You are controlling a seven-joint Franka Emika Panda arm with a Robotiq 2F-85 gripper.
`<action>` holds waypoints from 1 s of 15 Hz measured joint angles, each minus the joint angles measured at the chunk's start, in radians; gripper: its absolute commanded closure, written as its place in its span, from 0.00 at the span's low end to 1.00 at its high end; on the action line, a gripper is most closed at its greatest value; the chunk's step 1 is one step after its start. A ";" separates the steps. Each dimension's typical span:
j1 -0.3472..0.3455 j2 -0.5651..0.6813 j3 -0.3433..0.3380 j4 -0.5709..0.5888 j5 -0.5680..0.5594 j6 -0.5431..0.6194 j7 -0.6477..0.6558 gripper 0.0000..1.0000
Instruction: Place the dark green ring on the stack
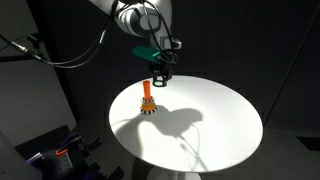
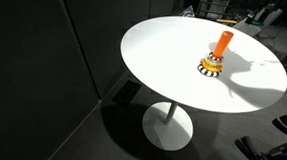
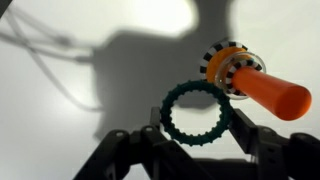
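Note:
In the wrist view my gripper [image 3: 197, 130] is shut on the dark green ring [image 3: 172, 128], a thin toothed ring held by its edges between the two black fingers. The stack [image 3: 250, 80] lies just beyond and to the right of the ring: an orange peg on a black-and-white striped base with an orange ring low on it. In an exterior view the gripper [image 1: 160, 80] hangs above the white table, a little to the right of the stack [image 1: 148, 98] and higher than its top. In an exterior view the stack [image 2: 217, 52] shows, and the gripper is out of frame.
The round white table [image 1: 200, 130] stands on a pedestal [image 2: 168, 120] in a dark room. Cables and equipment [image 1: 50, 150] lie beside the table's edge. Dark objects [image 2: 277, 18] stand behind the table.

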 measured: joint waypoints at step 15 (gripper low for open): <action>0.010 -0.047 -0.002 -0.060 0.000 0.072 -0.009 0.55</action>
